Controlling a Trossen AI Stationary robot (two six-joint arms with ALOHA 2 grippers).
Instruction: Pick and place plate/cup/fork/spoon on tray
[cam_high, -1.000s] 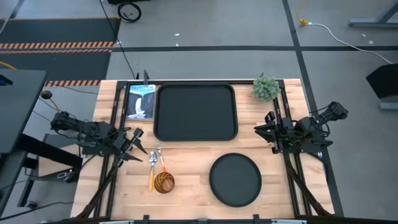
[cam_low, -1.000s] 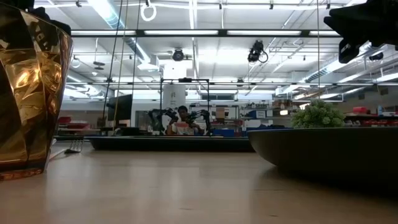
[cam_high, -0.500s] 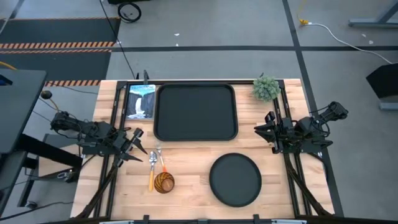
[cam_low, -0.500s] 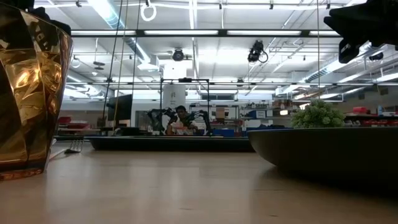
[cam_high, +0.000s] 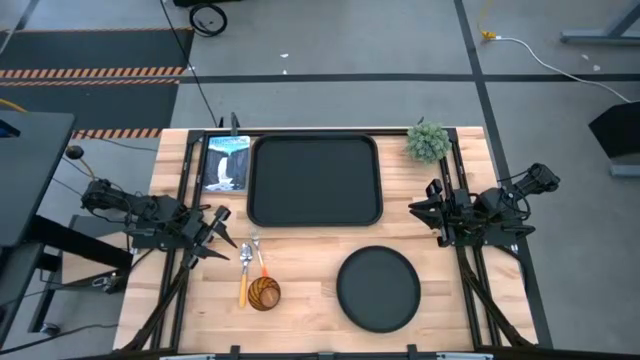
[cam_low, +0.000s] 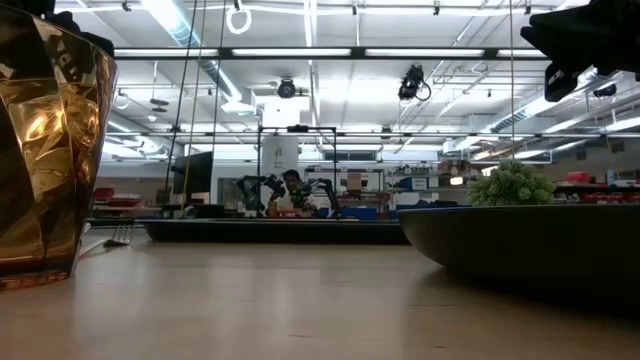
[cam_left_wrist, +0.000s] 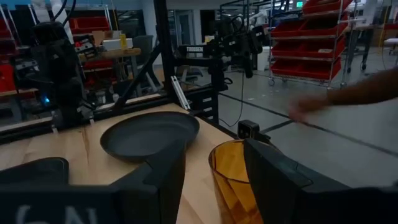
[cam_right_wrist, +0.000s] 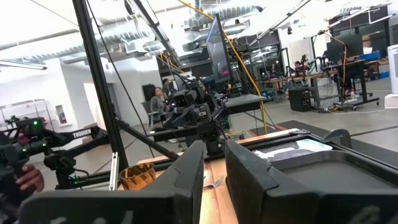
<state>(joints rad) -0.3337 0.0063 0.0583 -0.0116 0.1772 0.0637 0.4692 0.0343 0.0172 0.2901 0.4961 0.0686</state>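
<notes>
The black rectangular tray (cam_high: 315, 180) lies at the table's far middle. The round black plate (cam_high: 377, 289) lies near the front edge, right of centre. The amber cup (cam_high: 264, 293) stands upright at the front left, and shows in the low view (cam_low: 50, 150). The spoon (cam_high: 243, 283) and the fork (cam_high: 260, 260) lie side by side just beyond the cup. My left gripper (cam_high: 222, 228) hovers open left of the cutlery; the cup shows between its fingers (cam_left_wrist: 233, 180), farther off. My right gripper (cam_high: 428, 207) hovers open at the table's right, beyond the plate.
A green potted plant (cam_high: 427, 141) stands at the far right corner. A picture card (cam_high: 227, 162) lies left of the tray. A person's blurred arm (cam_left_wrist: 348, 102) shows beyond the table's near side. Bare wood lies between the cup and the plate.
</notes>
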